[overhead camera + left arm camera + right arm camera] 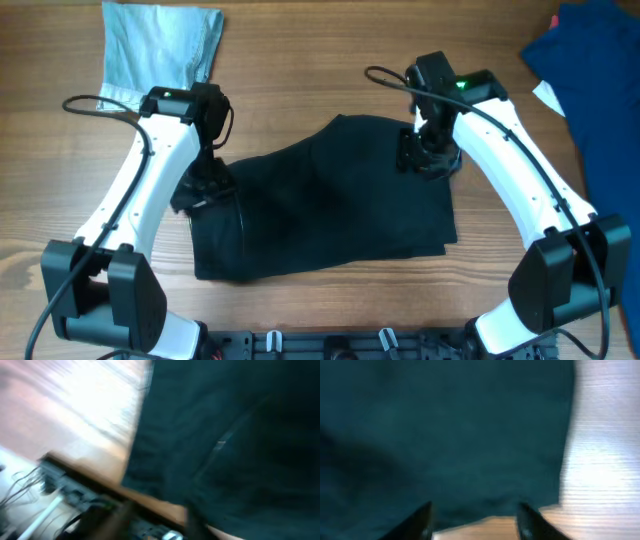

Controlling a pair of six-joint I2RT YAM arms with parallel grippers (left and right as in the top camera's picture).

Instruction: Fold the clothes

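Note:
A dark, near-black garment (330, 205) lies partly folded in the middle of the wooden table. My left gripper (205, 185) hovers at its left edge; in the blurred left wrist view the dark cloth (235, 435) fills the right side, and the jaws (160, 520) look open with nothing between them. My right gripper (430, 155) is over the garment's upper right corner. In the right wrist view its fingers (475, 522) are spread open and empty above the dark cloth, near the cloth's edge (470, 435).
A folded light blue denim piece (160, 50) lies at the back left. A blue garment (595, 80) is heaped at the right edge, with a white scrap (548, 95) beside it. The table's front edge holds the arm bases.

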